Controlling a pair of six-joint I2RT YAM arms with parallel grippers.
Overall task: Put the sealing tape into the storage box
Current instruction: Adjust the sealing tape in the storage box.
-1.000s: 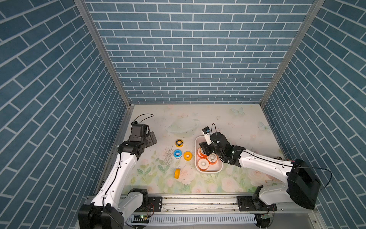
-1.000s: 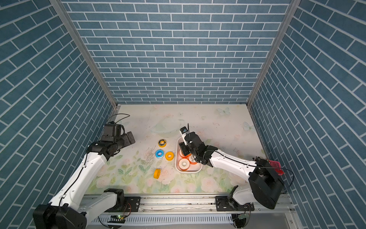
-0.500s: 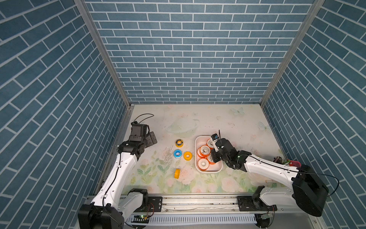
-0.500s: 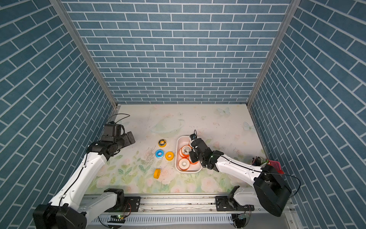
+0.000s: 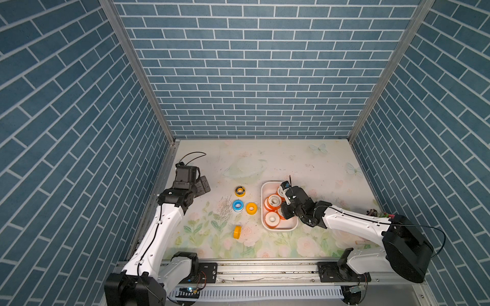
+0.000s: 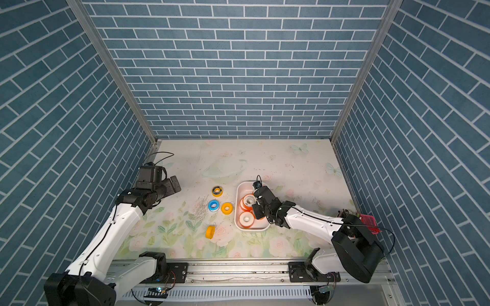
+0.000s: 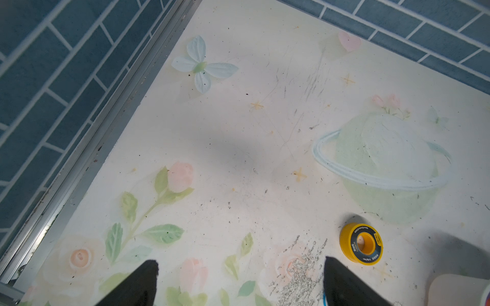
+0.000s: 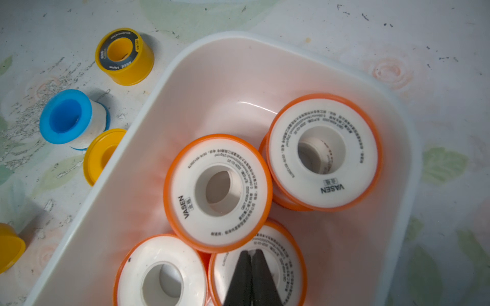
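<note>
Right gripper (image 8: pixel 252 253) clenched on rim of an orange spool, over storage box (image 8: pixel 228 69) holding four orange sealing tape spools (image 8: pixel 217 190). Left gripper (image 7: pixel 241 265) splayed wide, empty. One blue spool (image 5: pixel 237 205) and three yellow spools (image 5: pixel 250 208) lie on table (image 5: pixel 291 164) beside box.

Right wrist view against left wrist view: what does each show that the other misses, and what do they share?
Only the right wrist view: the inside of the storage box, with several orange-rimmed spools in it, and the right gripper, shut on the rim of one of them. Only the left wrist view: the left gripper, open over bare table, the butterfly print and the metal rail along the wall. Both: the yellow spool with a black face, lying flat on the table outside the box.
</note>
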